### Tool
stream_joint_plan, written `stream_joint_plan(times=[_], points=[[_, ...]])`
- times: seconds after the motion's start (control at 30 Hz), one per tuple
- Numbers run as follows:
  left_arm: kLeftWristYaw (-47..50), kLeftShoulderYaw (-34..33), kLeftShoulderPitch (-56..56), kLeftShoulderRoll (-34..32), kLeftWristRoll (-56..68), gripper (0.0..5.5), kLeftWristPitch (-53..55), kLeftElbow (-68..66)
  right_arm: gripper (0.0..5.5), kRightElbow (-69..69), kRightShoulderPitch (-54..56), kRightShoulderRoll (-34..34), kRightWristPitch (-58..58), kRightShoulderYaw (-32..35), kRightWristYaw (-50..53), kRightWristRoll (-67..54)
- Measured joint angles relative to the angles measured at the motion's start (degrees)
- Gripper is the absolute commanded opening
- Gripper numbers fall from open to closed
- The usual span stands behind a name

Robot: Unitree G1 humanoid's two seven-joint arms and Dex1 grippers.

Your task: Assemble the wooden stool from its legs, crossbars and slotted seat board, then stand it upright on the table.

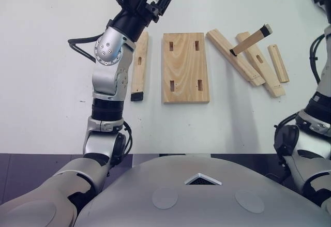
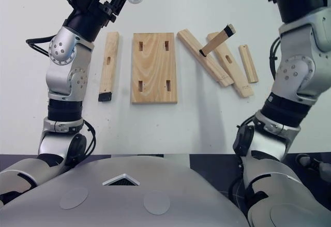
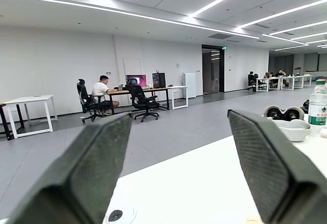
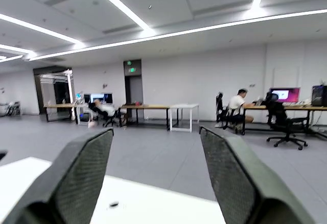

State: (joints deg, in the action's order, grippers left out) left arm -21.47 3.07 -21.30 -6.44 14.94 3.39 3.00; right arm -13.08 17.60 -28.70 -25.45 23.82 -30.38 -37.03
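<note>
The left fingers [image 3: 87, 173] stand apart with nothing between them, raised over the far left of the worktop [image 1: 46, 97], just beyond the far end of a lone slotted leg [image 1: 139, 64] with a dark foot. The right fingers [image 4: 76, 178] are also apart and empty, on an arm raised at the far right.

Assembly has only just begun, judging by the loose parts. The seat board [image 1: 185, 67] lies flat in the middle with all four slots unfilled. To its right lie two long bars [image 1: 243, 64], close together. A dark-tipped stick [image 1: 251, 40] stands up out of the left one's slot, and a short bar [image 1: 277, 63] lies farthest right.

That makes one seat board and five sticks. I cannot tell legs from crossbars for all of them. Every other joint is yet to be made, and the stool then has to be stood up.
</note>
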Motion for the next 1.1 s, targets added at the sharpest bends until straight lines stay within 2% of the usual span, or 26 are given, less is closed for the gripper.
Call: stream_joint_plan(times=[0.17, 0.3, 0.37, 0.47, 0.6, 0.9, 1.1], points=[[0.23, -0.17, 0.35, -0.19, -0.01, 3.43, 0.0, 0.55, 3.14, -4.9, -13.4, -5.71, -6.41, 7.53, -5.61, -6.91], [0.1, -0.47, 0.31, -0.65, -0.01, 3.43, -0.01, 0.38, 3.14, -5.94, -22.37, -7.12, -9.22, 8.05, -10.47, -8.75], [-0.05, -0.47, 0.18, -0.79, -0.04, 3.43, -0.04, -0.17, 3.14, -5.43, -23.86, -7.81, -9.19, 5.83, -11.1, -7.1], [-0.05, -0.51, -0.26, -1.27, -0.86, 3.43, -0.1, -0.89, 3.83, -1.78, -24.48, -10.0, -8.93, -2.91, -11.21, 1.24], [-0.15, -0.41, -1.11, -1.22, -1.56, 3.43, -0.25, -1.94, 3.83, 4.45, -18.8, -11.1, -8.12, -12.52, -11.52, 8.58], [-0.06, -0.23, -1.3, -0.37, -2.01, 3.43, -0.45, -2.6, 3.83, 21.3, -9.89, -10.79, -5.67, -22.51, -14.31, 18.22], [-0.3, -0.27, -1.34, -0.33, -2.02, 3.43, -0.45, -2.71, 3.83, 27.33, -6.72, -9.38, 0.05, -25.0, -16.97, 20.57]])
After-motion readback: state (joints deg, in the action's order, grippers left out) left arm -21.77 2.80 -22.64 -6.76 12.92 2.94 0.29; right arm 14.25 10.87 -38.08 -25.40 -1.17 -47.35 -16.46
